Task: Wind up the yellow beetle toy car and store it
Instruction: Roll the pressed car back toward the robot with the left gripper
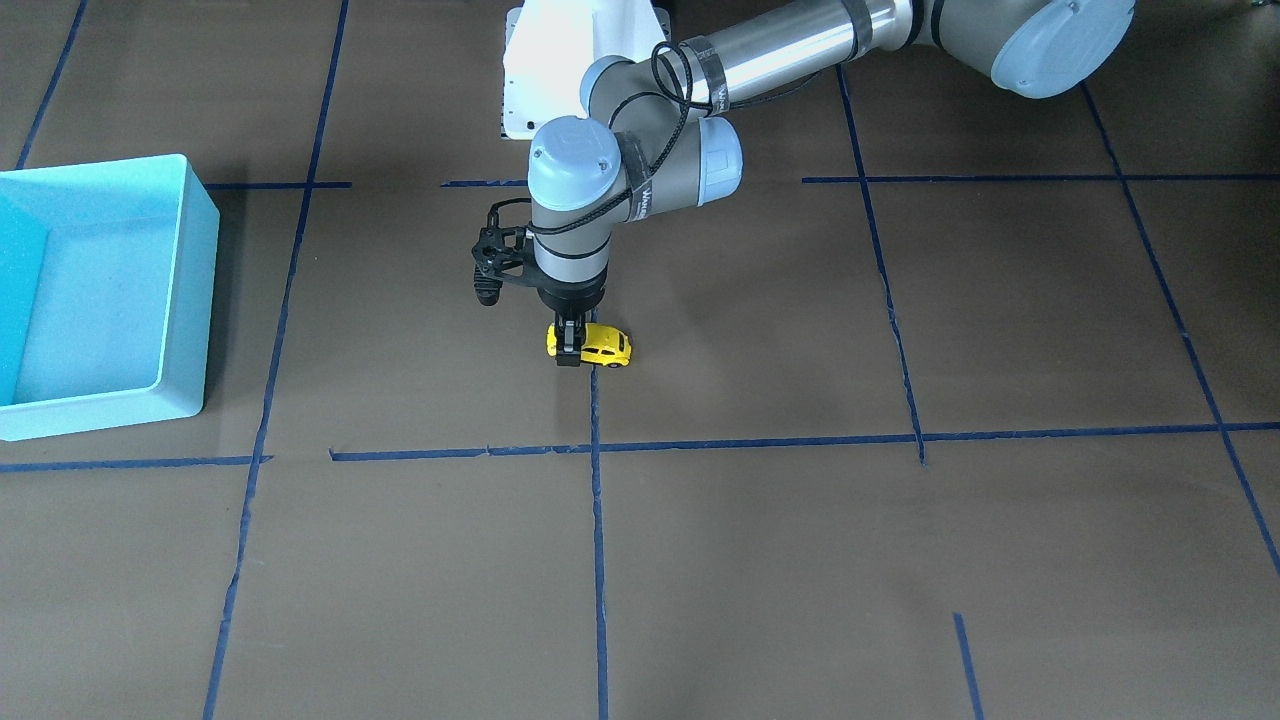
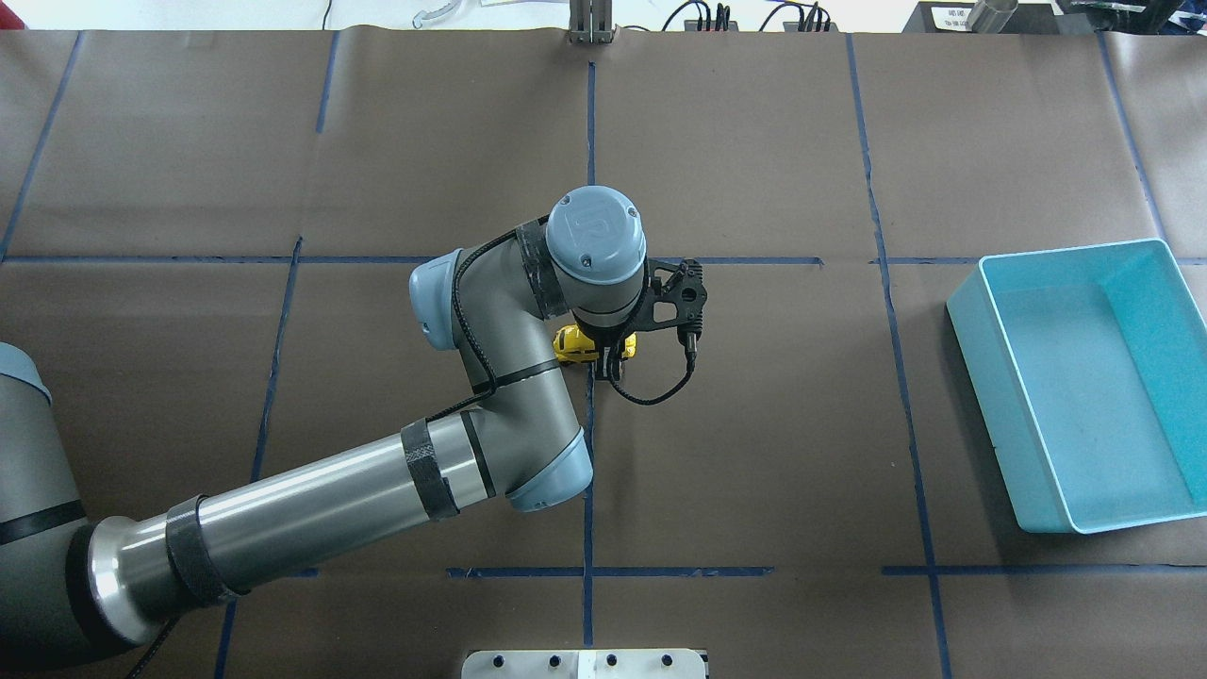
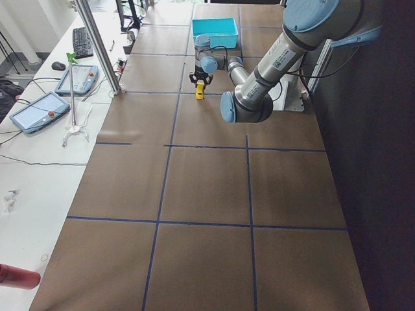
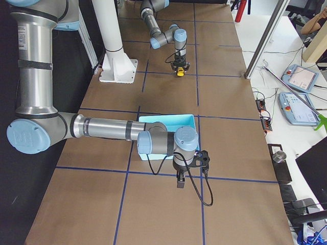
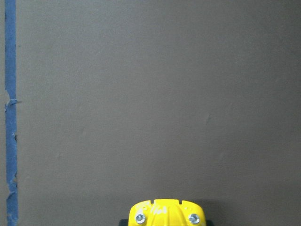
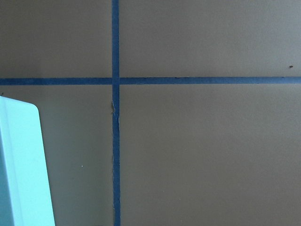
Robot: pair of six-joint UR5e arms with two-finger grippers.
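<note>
Presently: yellow beetle toy car (image 1: 607,346), wheels on tabletop (image 1: 800,560) near centre, gripped across one end by left tool (image 1: 568,348), seemingly held low so wheels can drag for winding; right tool (image 4: 180,181), opening cannot be told; turquoise bin (image 1: 190,300), well apart, for storage.

Brown taped table (image 1: 900,560) bears turquoise bin (image 1: 190,290); yellow beetle toy car (image 1: 604,346).

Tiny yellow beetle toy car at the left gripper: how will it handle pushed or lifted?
Likely rolls: the tiny yellow beetle toy car sits on small black wheels, so a lengthwise nudge may send it off. Probably light and stiff, given its size. Its rounded shell could slip in the left gripper.
</note>
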